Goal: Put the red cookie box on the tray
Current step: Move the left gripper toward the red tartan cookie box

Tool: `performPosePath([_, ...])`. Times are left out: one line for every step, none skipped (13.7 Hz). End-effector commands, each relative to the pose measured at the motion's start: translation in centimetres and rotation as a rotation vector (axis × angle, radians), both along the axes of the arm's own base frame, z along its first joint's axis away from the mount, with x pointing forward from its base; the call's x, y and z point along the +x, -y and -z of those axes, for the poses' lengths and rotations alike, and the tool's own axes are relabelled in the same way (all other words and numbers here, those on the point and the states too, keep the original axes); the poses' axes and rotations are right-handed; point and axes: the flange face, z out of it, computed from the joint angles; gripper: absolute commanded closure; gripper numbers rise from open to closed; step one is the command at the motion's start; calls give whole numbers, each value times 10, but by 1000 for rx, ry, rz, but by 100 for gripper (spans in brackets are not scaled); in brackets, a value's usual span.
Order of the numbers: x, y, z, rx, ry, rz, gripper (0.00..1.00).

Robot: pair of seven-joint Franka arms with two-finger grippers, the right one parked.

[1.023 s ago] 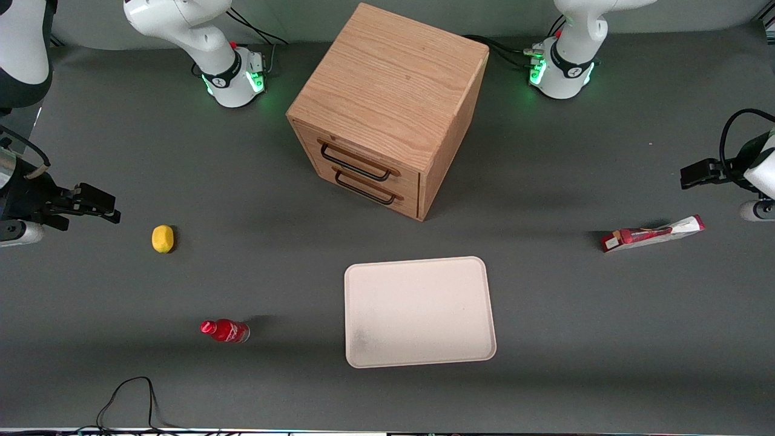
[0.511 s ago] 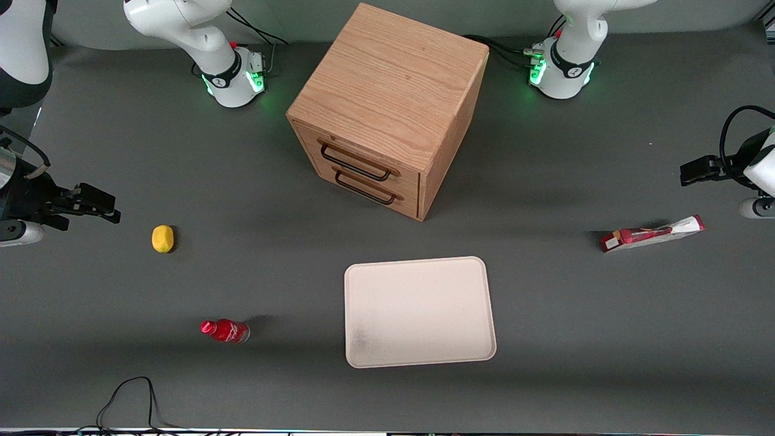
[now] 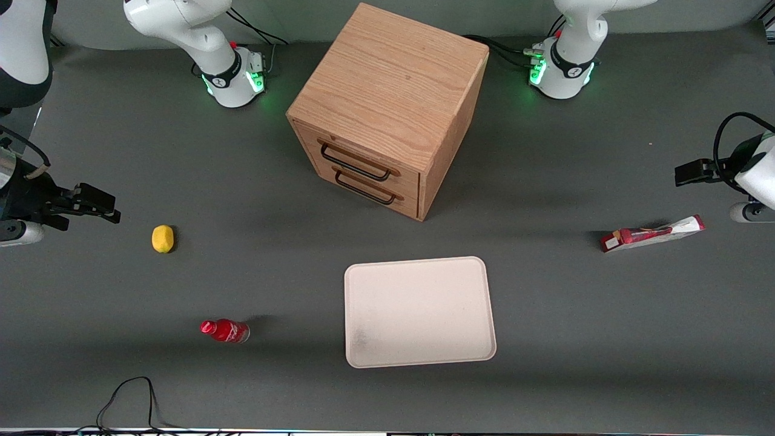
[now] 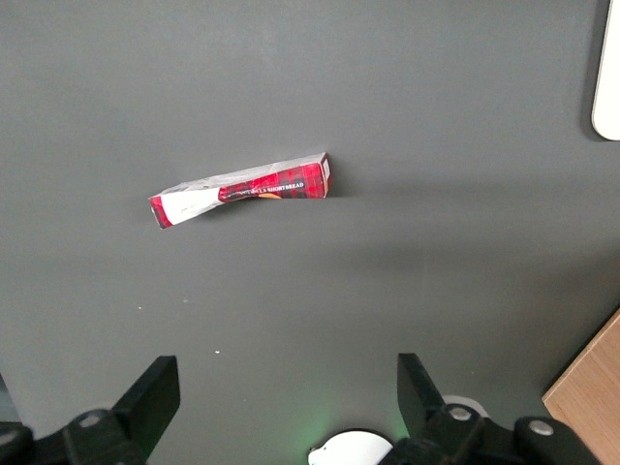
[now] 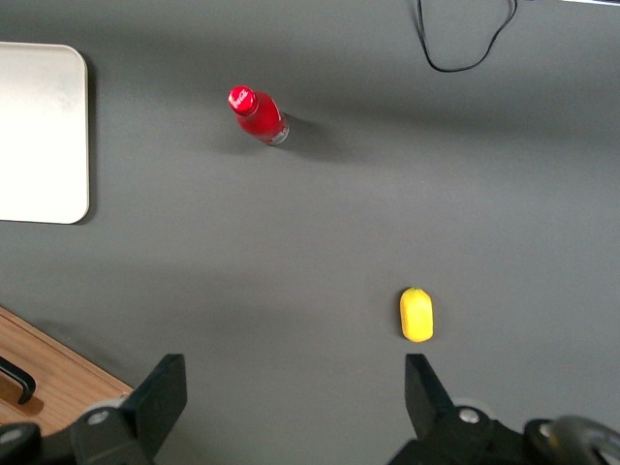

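While the tool (image 4: 281,407) is hovering open above the counter (image 3: 545,315), red cookie box (image 3: 652,233), printed "SHORTBREAD", is lying flat toward the working arm's end, well apart from tray (image 3: 419,311).

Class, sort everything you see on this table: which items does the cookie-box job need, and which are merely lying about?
Needed for the job:
red cookie box, lying on the table
tray, nothing on it
gripper, open, above the table near the box

Lying about:
drawer cabinet
lemon
red bottle
black cable
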Motion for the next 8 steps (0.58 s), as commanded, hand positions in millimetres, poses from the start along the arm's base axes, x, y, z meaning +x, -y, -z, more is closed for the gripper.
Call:
performPosePath([-2, 2, -5, 4, -26, 8, 0])
performPosePath([-2, 2, -5, 4, -27, 8, 0])
performPosePath([-2, 2, -5, 4, -27, 8, 0])
performPosePath([-2, 3, -5, 4, -27, 9, 0])
performPosePath([-2, 3, -5, 1, -28, 20, 0])
performPosePath([-2, 2, -5, -2, -29, 31, 0])
performPosePath([-2, 2, -5, -4, -29, 42, 0])
performPosePath([-2, 1, -5, -6, -29, 46, 0])
